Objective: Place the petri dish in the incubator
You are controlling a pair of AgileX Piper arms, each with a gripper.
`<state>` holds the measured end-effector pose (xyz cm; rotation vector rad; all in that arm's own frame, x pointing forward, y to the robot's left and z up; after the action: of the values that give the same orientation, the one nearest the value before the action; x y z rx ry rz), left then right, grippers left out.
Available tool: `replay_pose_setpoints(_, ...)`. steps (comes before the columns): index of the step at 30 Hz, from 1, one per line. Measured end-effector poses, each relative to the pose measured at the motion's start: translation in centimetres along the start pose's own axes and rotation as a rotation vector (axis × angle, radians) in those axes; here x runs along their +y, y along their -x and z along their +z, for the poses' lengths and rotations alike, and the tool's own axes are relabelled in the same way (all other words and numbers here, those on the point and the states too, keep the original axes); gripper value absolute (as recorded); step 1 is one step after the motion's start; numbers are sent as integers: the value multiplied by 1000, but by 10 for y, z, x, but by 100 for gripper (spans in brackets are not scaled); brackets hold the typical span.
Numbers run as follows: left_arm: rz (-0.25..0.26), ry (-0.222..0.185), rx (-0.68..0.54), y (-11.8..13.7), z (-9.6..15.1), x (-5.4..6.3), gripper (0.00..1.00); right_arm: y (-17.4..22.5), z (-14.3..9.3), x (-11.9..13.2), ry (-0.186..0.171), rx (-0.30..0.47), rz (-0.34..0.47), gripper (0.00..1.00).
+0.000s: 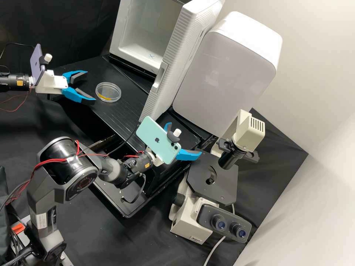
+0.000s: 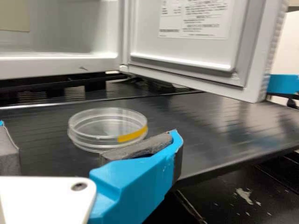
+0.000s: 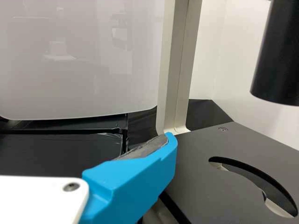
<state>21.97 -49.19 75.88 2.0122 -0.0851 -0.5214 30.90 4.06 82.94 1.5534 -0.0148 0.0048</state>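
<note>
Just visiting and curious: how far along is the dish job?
Done: the door of the incubator stands open. In hand: nothing; the open left gripper sits beside the petri dish, not touching it. Left: grasping the dish and setting it inside.

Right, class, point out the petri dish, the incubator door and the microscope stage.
petri dish [image 1: 108, 92], high view, centre of its lid
incubator door [image 1: 177, 59], high view, its ribbed white surface
microscope stage [image 1: 226, 184], high view, bare black plate beside the hole
</note>
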Motion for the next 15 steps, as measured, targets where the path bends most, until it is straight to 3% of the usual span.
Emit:
replay_pose_setpoints(3,5,-18,9,0,-1,1,100,0,0,0,0,0,0,100)
replay_pose_setpoints(7,24,-91,18,-3,-1,5,100,0,0,0,0,0,0,100)
replay_pose_setpoints(15,21,-109,17,-4,-1,5,100,0,0,0,0,0,0,100)
